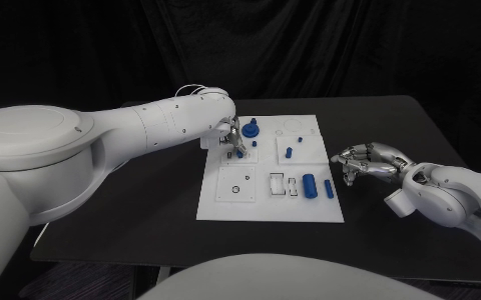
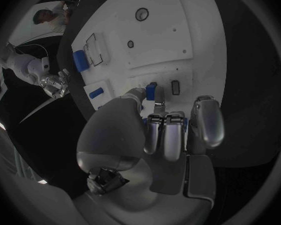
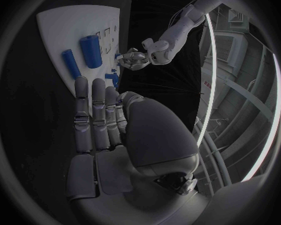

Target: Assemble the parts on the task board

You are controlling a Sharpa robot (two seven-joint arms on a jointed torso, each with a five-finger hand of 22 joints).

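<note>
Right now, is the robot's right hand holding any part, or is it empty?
Empty. The right hand hovers over the black table beside the task board, fingers extended with nothing between them.

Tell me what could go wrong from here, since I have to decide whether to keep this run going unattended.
1. The left hand holds a small blue part at its fingertips over the task board; that light grip could let it slip or go in tilted.
2. Its fingers work close to the blue knob and small pegs, which might be bumped.
3. The right hand hovers beside the board's edge near the blue cylinder; a sweep could nudge it.
</note>
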